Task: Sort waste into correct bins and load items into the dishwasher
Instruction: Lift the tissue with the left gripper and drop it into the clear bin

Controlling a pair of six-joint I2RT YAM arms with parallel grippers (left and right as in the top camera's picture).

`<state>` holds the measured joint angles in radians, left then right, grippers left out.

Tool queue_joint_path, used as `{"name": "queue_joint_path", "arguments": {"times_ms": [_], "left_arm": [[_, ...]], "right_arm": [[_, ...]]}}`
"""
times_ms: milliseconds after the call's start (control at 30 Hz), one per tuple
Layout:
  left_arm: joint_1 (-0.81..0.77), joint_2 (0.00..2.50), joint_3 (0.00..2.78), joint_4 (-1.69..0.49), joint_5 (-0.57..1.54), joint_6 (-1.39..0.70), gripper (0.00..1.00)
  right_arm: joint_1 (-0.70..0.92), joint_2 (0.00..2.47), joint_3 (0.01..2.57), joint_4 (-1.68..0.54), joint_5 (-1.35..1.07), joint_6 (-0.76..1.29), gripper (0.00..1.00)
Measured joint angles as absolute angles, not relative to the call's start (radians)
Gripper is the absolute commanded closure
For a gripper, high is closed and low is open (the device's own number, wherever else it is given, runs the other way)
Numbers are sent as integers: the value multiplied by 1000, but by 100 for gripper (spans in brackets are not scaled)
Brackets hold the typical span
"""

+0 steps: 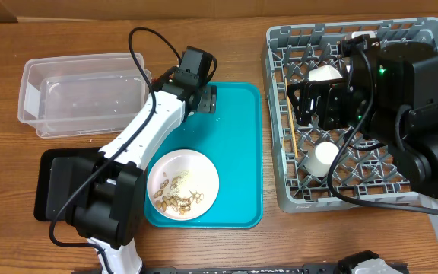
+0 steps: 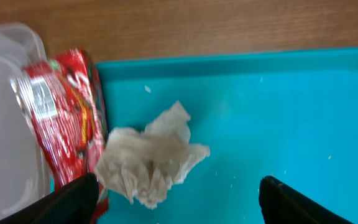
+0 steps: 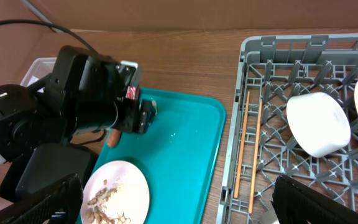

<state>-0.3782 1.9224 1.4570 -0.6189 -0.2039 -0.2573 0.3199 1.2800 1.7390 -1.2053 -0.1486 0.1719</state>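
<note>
Your left claw (image 2: 178, 202) hangs wide over the paper wad (image 2: 151, 158), which lies in the far left corner of the teal tray (image 2: 278, 106) beside the red wrapper (image 2: 67, 118), evidently set to straddle it; your right claw (image 3: 179, 205) hangs wide and empty above the dish rack (image 3: 291, 42).

The snack wrapper (image 2: 67, 118) is glossy, crinkled red foil; the paper wad (image 2: 151, 158) is matt, creased tissue. The teal tray (image 2: 278, 112) is smooth plastic, the tub (image 1: 29, 84) clear plastic, the dish rack (image 1: 280, 175) matt grey plastic. The chopsticks (image 3: 244, 149) and table (image 1: 226, 251) are wood; the bowl (image 3: 319, 124) is smooth white
</note>
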Motion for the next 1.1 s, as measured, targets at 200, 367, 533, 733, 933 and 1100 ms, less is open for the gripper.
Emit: {"name": "queue_joint_path", "arguments": {"times_ms": [200, 367, 533, 733, 933, 1100], "left_arm": [[-377, 1954, 1457, -572, -221, -252, 22], [-372, 2033, 1456, -577, -220, -242, 37], [-371, 2043, 1462, -611, -217, -237, 83], [-371, 2043, 1592, -797, -217, -232, 96], [-366, 1986, 1824, -972, -249, -232, 96], [-334, 1907, 1889, -1080, -364, -242, 96]], "right_arm": [[320, 1280, 1739, -1205, -149, 172, 0], [320, 1280, 1739, -1205, -149, 172, 0], [320, 1280, 1739, -1205, -149, 172, 0], [320, 1280, 1739, -1206, -149, 172, 0], [320, 1280, 1739, -1206, -149, 172, 0], [320, 1280, 1739, -1205, -149, 172, 0]]}}
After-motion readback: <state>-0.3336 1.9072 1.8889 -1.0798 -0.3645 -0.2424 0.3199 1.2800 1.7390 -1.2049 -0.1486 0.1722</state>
